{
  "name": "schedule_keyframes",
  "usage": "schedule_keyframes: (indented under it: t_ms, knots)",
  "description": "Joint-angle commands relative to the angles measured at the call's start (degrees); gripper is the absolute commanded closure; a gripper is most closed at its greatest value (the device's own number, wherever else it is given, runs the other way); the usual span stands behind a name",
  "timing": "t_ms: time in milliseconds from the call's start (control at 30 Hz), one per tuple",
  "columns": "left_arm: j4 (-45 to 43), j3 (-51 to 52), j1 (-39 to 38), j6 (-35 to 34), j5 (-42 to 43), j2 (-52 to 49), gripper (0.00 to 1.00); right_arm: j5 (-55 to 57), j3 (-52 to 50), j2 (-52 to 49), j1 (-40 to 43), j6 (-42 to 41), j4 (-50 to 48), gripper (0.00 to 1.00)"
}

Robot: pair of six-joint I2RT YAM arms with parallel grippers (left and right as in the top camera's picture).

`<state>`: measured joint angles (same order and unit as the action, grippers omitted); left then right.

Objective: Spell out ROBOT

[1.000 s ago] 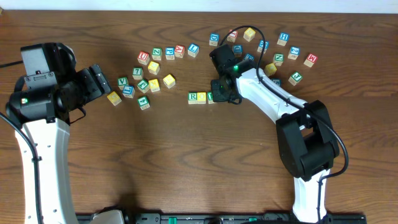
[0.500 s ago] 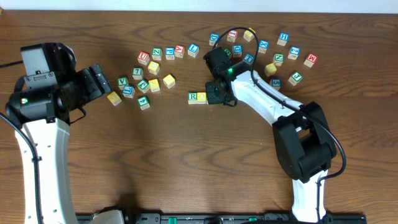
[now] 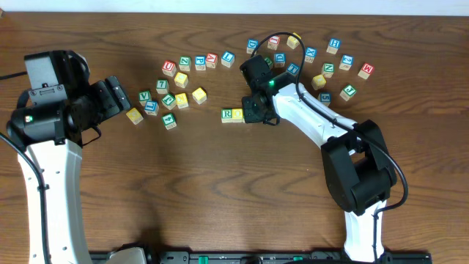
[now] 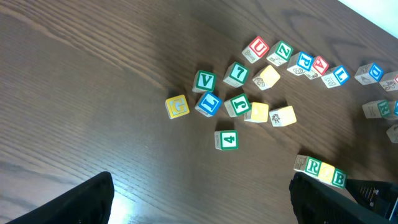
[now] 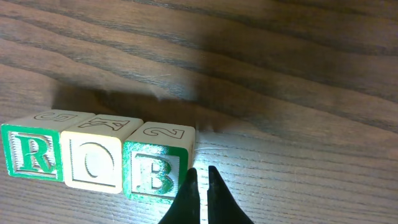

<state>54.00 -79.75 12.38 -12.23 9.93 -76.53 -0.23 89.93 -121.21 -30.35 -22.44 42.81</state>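
Three letter blocks stand in a touching row: green R (image 5: 31, 152), yellow O (image 5: 93, 160) and green B (image 5: 152, 171). The row also shows in the overhead view (image 3: 232, 114) and at the lower right of the left wrist view (image 4: 320, 171). My right gripper (image 5: 200, 174) is shut and empty, its fingertips pressed against the right side of the B block; in the overhead view it (image 3: 256, 110) covers that block. My left gripper (image 4: 199, 211) is open and empty, hovering above bare table far left of the row.
A loose cluster of letter blocks (image 3: 172, 95) lies left of centre, with a G block (image 4: 177, 106) and a 4 block (image 4: 226, 139) nearest. More blocks (image 3: 330, 66) lie scattered at the back right, behind the right arm.
The right gripper slid left about a second ago, pushing the B block against the O block. Since half a second ago nothing has moved. The left arm stayed still.
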Motion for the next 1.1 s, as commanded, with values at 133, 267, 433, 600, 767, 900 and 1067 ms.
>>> schedule_keyframes:
  t_ms: [133, 267, 433, 600, 767, 900, 1067]
  knots:
    - [0.2, -0.3, 0.2, -0.7, -0.5, -0.6, 0.11, -0.1, 0.9, 1.0, 0.4, -0.7, 0.5, 0.92]
    - [0.1, -0.3, 0.2, -0.7, -0.5, -0.6, 0.11, -0.1, 3.5, 3.1, 1.8, -0.7, 3.3, 0.91]
    - [0.1, -0.3, 0.2, -0.7, -0.5, -0.6, 0.11, -0.1, 6.6, 7.6, 4.3, 0.7, 5.9, 0.84]
    - [0.1, -0.3, 0.2, -0.7, -0.6, -0.6, 0.11, -0.1, 7.5, 12.7, 6.2, 1.5, 7.6, 0.75]
    - [0.1, -0.3, 0.2, -0.7, -0.5, -0.6, 0.11, -0.4, 7.8, 17.3, 8.2, 2.2, 10.4, 0.69]
    - [0.2, -0.3, 0.2, -0.7, -0.5, -0.6, 0.11, -0.6, 11.0, 18.9, 9.6, 3.7, 15.0, 0.68]
    - [0.2, -0.3, 0.2, -0.7, -0.6, -0.6, 0.10, -0.5, 19.0, 18.9, 11.3, 6.8, 22.0, 0.64]
